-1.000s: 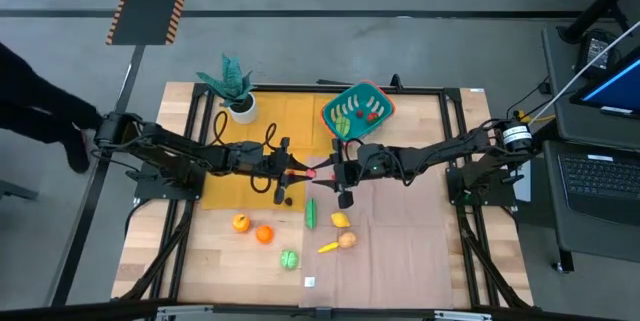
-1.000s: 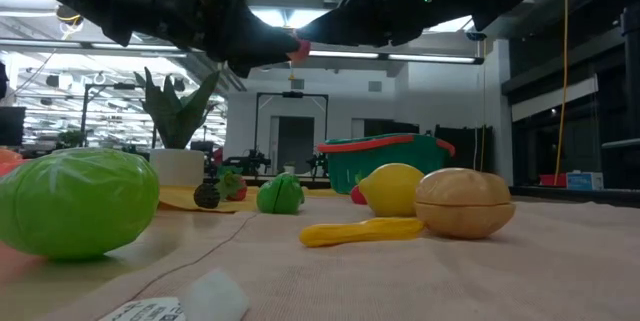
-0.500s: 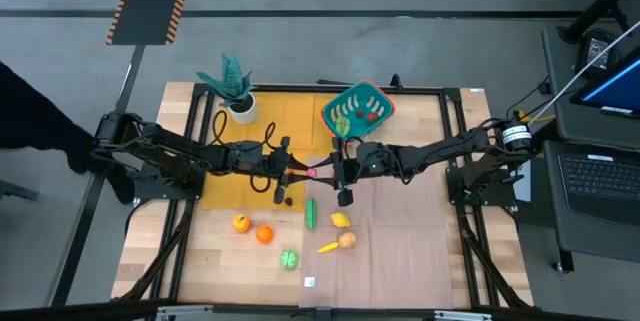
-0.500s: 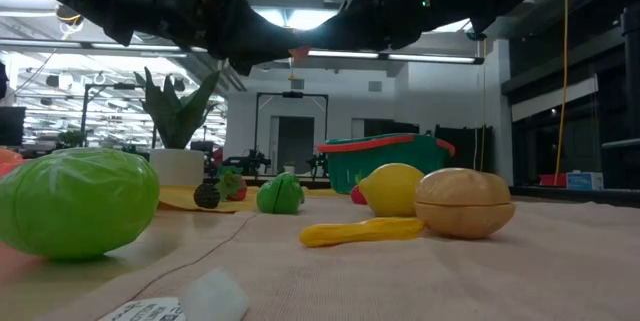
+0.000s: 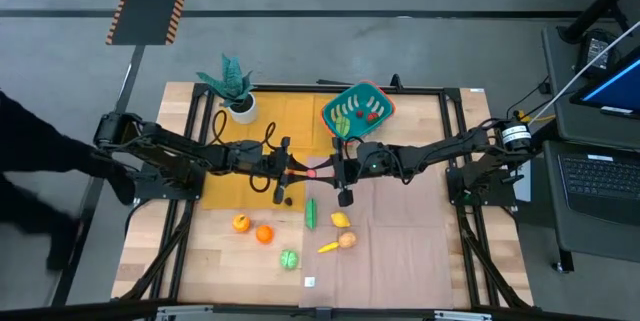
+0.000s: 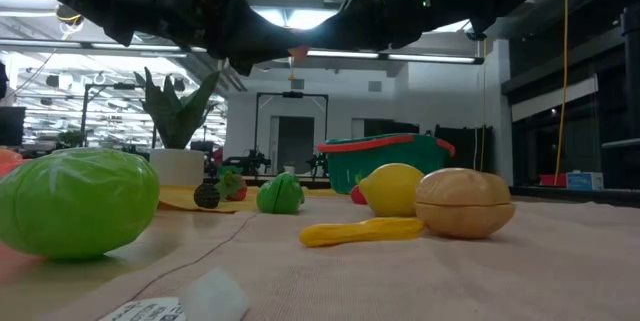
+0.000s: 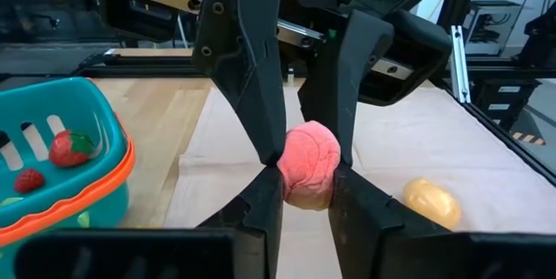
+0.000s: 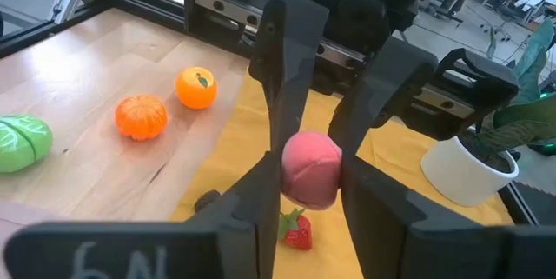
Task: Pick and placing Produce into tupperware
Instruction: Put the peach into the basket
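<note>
Both arms meet mid-table, raised above the surface, tips facing each other. Pink-red produce piece sits between them, off the table.

L gripper: fingers nearly closed, pinching the pink piece on both sides (L wrist view). R gripper: fingers likewise narrowed onto the same piece from the opposite end, pads touching it (R wrist view). So the piece is clamped by both at once.

Tupperware: teal w/ orange-red rim, at back of table, just behind the R gripper, apart from it. Inside: a strawberry, a small red berry, some yellow-green bits.

Loose produce on table, all in front of or below the grippers:
- long green veg, directly in front of the grippers
- lemon, tan potato-like piece, yellow pepper-ish piece
- orange and tangerine, front-left
- green cabbage, nearest front edge
- strawberry on yellow mat, under the grippers

Potted plant at back left. Person's dark-trousered legs on floor left of table.
</note>
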`<state>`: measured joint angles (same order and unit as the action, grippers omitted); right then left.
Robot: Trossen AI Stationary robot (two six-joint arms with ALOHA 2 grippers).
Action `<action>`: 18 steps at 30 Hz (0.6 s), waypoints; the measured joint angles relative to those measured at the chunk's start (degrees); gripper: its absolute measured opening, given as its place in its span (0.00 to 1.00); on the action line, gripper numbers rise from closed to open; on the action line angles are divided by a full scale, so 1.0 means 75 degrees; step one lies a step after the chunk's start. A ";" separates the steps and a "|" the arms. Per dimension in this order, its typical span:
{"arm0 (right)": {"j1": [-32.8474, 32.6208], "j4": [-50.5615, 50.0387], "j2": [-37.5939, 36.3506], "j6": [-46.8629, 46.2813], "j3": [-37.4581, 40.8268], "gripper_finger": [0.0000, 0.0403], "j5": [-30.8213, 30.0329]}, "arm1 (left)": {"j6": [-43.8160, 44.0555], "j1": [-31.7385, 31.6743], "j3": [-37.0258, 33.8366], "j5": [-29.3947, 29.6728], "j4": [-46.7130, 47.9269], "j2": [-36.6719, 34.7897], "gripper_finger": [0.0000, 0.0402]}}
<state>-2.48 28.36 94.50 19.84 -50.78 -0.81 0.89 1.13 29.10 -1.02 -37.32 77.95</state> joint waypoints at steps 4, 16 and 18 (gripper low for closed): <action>0.0001 0.0003 0.0000 0.0000 0.0000 0.24 -0.0007 | 0.0000 0.0000 0.0000 0.0000 0.0029 -0.0003 0.18; 0.0003 -0.0052 -0.0043 -0.0006 0.0000 0.16 -0.0033 | -0.0137 -0.0003 0.0009 0.0066 0.0056 -0.0003 0.34; 0.0003 -0.0072 -0.0078 -0.0006 0.0000 0.16 -0.0035 | -0.0195 -0.0003 0.0015 0.0090 0.0055 -0.0009 0.35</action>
<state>-2.46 27.82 93.91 19.79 -50.78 -1.08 -0.58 1.10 29.21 -0.34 -36.91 77.89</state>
